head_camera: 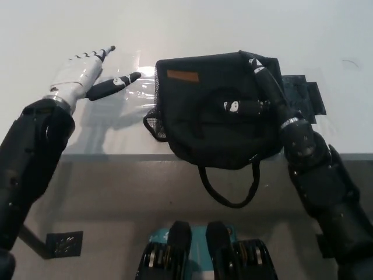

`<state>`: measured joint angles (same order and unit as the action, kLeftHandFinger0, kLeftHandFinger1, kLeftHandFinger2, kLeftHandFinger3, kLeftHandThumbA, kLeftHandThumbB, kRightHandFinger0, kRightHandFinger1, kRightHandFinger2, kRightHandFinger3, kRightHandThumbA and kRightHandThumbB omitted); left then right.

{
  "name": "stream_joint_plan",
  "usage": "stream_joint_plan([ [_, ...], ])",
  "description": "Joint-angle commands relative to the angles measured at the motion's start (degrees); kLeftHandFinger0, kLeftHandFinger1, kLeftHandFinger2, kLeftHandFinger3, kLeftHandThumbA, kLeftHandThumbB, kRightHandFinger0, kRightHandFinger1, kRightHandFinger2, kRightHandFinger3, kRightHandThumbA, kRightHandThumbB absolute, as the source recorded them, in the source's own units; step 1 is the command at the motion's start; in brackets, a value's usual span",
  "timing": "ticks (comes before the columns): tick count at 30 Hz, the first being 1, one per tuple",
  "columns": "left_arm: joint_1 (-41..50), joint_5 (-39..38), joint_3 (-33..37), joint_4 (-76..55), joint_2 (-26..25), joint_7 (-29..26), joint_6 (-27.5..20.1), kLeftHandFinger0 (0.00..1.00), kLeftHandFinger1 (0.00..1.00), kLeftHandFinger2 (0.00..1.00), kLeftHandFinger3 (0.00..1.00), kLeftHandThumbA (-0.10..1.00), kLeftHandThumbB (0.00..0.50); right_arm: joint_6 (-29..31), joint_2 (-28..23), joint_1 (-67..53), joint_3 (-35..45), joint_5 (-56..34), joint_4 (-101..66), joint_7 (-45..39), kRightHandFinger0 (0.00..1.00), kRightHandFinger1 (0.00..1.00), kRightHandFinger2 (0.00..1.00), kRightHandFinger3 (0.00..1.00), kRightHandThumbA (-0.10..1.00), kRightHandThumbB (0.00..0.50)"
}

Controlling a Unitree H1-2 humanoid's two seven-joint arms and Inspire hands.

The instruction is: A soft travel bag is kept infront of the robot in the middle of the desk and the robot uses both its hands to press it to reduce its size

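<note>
A black soft travel bag [215, 119] lies at the near edge of a white desk [192, 29], its front side overhanging the edge and its carry strap [228, 186] hanging in a loop below the desktop. An orange label [182, 76] shows near the bag's upper left corner, and a patch of mesh [152, 119] shows at its left side. The black right hand [256, 96] is held above the right part of the bag, fingers extended over the fabric and grasping nothing. The white left hand [87, 71] is to the left of the bag, apart from it, above a strip of clear tape [125, 96] on the desk; its fingers are spread apart and hold nothing. A dark flat patch [303, 93] lies on the desk just right of the bag, partly behind the right hand.
</note>
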<state>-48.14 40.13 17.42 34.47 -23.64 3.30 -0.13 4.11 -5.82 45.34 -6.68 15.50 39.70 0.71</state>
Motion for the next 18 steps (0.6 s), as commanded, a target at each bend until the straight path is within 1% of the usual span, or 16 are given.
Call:
stream_joint_plan([
  [1, 2.2, -11.0, -6.8, -23.3, -2.8, 9.1, 5.5, 1.0, 1.0, 1.0, 1.0, 1.0, 0.26, -11.0, -2.8, -3.7, 4.6, -7.8, -29.7, -5.9, 1.0, 1.0, 1.0, 1.0, 1.0, 0.14],
  [3, 3.8, -13.1, -7.8, -28.9, -2.6, 10.5, 6.4, 1.0, 1.0, 1.0, 1.0, 1.0, 0.245, -10.6, -3.2, -4.6, 5.3, -8.8, -34.0, -6.0, 1.0, 1.0, 1.0, 1.0, 1.0, 0.123],
  [5, 5.2, -13.5, -8.0, -33.6, -2.2, 11.9, 8.0, 1.0, 1.0, 1.0, 1.0, 1.0, 0.283, -10.3, -3.8, -5.1, 5.8, -9.7, -38.0, -6.2, 1.0, 1.0, 1.0, 1.0, 1.0, 0.145],
  [6, 6.1, -14.0, -8.0, -36.4, -1.8, 12.7, 9.1, 1.0, 1.0, 1.0, 1.0, 1.0, 0.293, -11.2, -3.9, -5.2, 6.2, -10.0, -40.3, -6.2, 1.0, 1.0, 1.0, 1.0, 1.0, 0.163],
  [7, 6.2, -14.0, -8.0, -36.8, -1.8, 13.0, 9.4, 1.0, 1.0, 1.0, 1.0, 1.0, 0.293, -11.5, -3.9, -5.4, 6.3, -10.0, -40.7, -6.2, 1.0, 1.0, 1.0, 1.0, 1.0, 0.164],
  [8, 7.4, -13.0, -7.4, -41.4, -1.4, 14.0, 11.3, 1.0, 1.0, 1.0, 1.0, 1.0, 0.303, -11.8, -4.1, -5.2, 6.9, -11.2, -43.8, -6.3, 1.0, 1.0, 1.0, 1.0, 1.0, 0.177],
  [9, 7.5, -12.8, -7.4, -42.0, -1.3, 14.2, 11.7, 1.0, 1.0, 1.0, 1.0, 1.0, 0.304, -12.0, -4.1, -5.3, 7.0, -11.3, -44.3, -6.4, 1.0, 1.0, 1.0, 1.0, 1.0, 0.178],
  [11, 8.5, -14.7, -7.6, -46.4, -0.3, 14.6, 12.3, 1.0, 1.0, 1.0, 1.0, 1.0, 0.275, -13.6, -4.8, -4.6, 7.5, -12.3, -48.3, -7.0, 1.0, 1.0, 1.0, 1.0, 1.0, 0.167],
  [12, 9.0, -15.3, -7.7, -47.6, 0.0, 14.6, 12.3, 1.0, 1.0, 1.0, 1.0, 1.0, 0.273, -14.5, -5.1, -4.5, 7.6, -12.4, -49.7, -7.1, 1.0, 1.0, 1.0, 1.0, 1.0, 0.169],
  [14, 10.0, -17.3, -8.2, -50.9, 0.6, 14.8, 13.0, 1.0, 1.0, 1.0, 1.0, 1.0, 0.285, -16.6, -5.7, -4.3, 8.2, -13.8, -53.6, -7.5, 1.0, 1.0, 1.0, 1.0, 1.0, 0.189],
  [15, 10.5, -17.5, -8.5, -52.6, 0.9, 14.6, 13.3, 1.0, 1.0, 1.0, 1.0, 1.0, 0.3, -18.0, -5.7, -4.1, 8.7, -14.9, -55.8, -7.5, 1.0, 1.0, 1.0, 1.0, 1.0, 0.175],
  [16, 11.3, -17.9, -8.8, -54.8, 1.1, 14.5, 13.6, 1.0, 1.0, 1.0, 1.0, 1.0, 0.3, -19.0, -5.9, -4.3, 9.2, -16.4, -58.4, -7.7, 1.0, 1.0, 1.0, 1.0, 1.0, 0.164],
  [17, 12.4, -18.8, -9.3, -57.5, 1.3, 14.2, 13.7, 1.0, 1.0, 1.0, 1.0, 1.0, 0.293, -19.9, -6.0, -4.4, 9.9, -17.8, -61.4, -7.6, 1.0, 1.0, 1.0, 1.0, 1.0, 0.17],
  [18, 13.0, -19.5, -9.8, -58.6, 1.6, 13.6, 13.2, 1.0, 1.0, 1.0, 1.0, 1.0, 0.278, -20.4, -6.0, -4.4, 10.3, -18.4, -63.1, -7.3, 1.0, 1.0, 1.0, 1.0, 1.0, 0.186],
])
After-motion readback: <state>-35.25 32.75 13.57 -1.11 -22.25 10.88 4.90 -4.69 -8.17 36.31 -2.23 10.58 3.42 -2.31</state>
